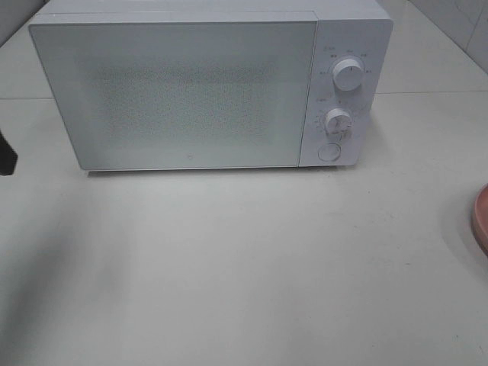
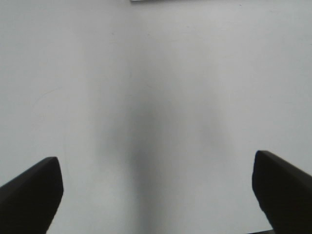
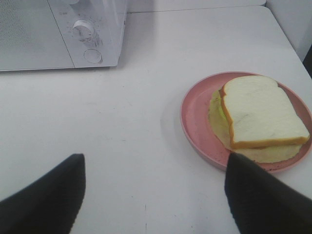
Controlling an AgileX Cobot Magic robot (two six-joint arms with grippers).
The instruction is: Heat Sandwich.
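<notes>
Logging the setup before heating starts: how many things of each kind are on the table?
Microwave: 1
Pink plate: 1
Sandwich: 1
Total: 3

Left gripper (image 2: 157, 195) is hanging with fingers (image 2: 31, 192) spread wide; right gripper (image 3: 156, 195) is also gaping, holding nothing.

1. The left gripper (image 2: 157, 195) is showing two matte black fingers (image 2: 31, 195), each a broad wedge with a blunt, rounded tip.
2. The right gripper (image 3: 156, 195) is showing the same kind of black fingers (image 3: 263, 195), thick, smooth and unmarked.
3. In the high view, a small black piece of the left arm (image 1: 6, 156) is showing at the frame's edge; its shape is too cropped to tell.
</notes>
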